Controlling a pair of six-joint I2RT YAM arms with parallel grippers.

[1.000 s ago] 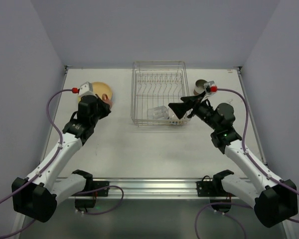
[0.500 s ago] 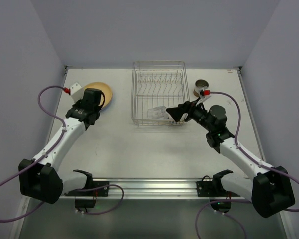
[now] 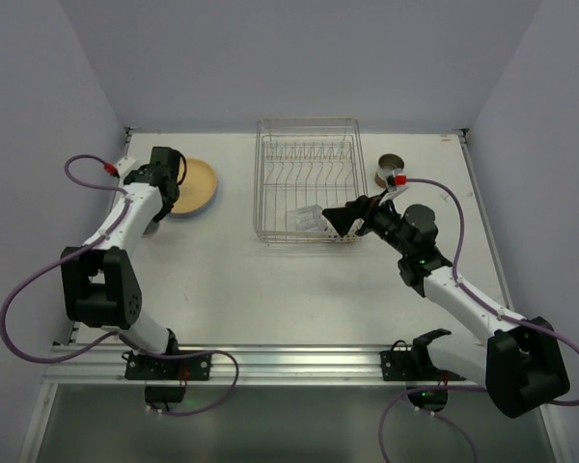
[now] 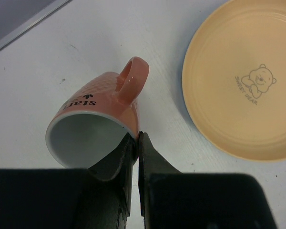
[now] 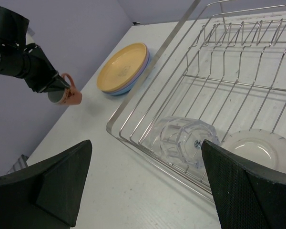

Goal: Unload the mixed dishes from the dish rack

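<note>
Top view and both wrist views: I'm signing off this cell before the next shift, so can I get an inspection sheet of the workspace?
Surface: white table, no spills seen.
Job's things: dish rack holds a clear glass on its side and a white plate; plate stack, yellow on top, left of rack; brown cup right of rack; pink mug tilted at far left.
Clutter: nothing seen.
Grippers: left gripper shut on the mug's rim; right gripper open at the rack's near right corner.
Cables: purple cables loop from both arms, off the dishes.
Surroundings: pale walls on three sides; metal rail at near edge.
</note>
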